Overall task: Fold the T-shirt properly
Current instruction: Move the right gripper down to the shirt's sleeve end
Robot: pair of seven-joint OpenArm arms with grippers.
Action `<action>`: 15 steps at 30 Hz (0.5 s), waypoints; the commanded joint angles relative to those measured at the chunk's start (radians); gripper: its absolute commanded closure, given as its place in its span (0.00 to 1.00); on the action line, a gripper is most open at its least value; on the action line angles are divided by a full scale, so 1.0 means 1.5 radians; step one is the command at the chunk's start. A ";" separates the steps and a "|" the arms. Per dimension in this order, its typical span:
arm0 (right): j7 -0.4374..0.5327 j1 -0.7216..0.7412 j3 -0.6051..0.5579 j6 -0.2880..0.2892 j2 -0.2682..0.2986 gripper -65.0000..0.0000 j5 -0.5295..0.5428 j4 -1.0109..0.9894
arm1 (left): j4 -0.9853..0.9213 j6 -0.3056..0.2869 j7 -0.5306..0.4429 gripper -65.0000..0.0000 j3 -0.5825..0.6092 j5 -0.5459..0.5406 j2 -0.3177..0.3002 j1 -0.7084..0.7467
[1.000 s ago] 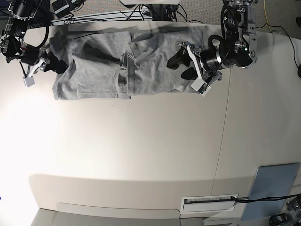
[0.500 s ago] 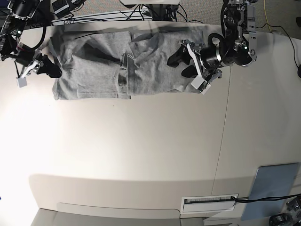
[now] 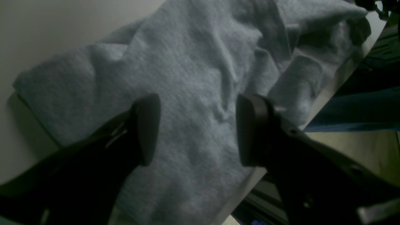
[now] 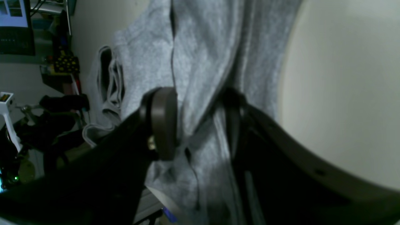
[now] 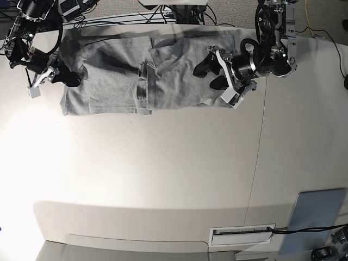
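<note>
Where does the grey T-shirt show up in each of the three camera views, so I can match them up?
Base: the T-shirt lies spread along the table's far edge, between both arms.
Left wrist: it fills most of the frame, behind the open left gripper.
Right wrist: it runs down the middle, with a fold between the fingers of the right gripper.
Shared landmark: the cream table, seen beside the cloth in all views.

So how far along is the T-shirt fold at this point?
Early to midway, by the look of it. Done: the T-shirt lies as a long band along the table's far edge, one layer apparently folded over near its middle. In hand: nothing gripped; the left gripper is open above one end, the right gripper open with cloth between its jaws. Left: folding the band into a compact stack.
</note>
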 commanded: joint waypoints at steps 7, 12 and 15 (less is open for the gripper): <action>0.005 0.006 -0.099 0.001 0.014 0.62 0.018 0.008 | 0.011 -0.001 -0.019 0.41 -0.001 -0.011 -0.002 -0.003; 0.005 0.010 -0.115 0.001 0.014 0.62 0.017 0.008 | 0.011 -0.001 -0.019 0.41 -0.001 0.002 -0.002 -0.003; 0.005 0.017 -0.115 0.001 0.014 0.62 0.016 0.008 | 0.011 -0.001 -0.021 0.41 -0.001 0.003 -0.002 0.001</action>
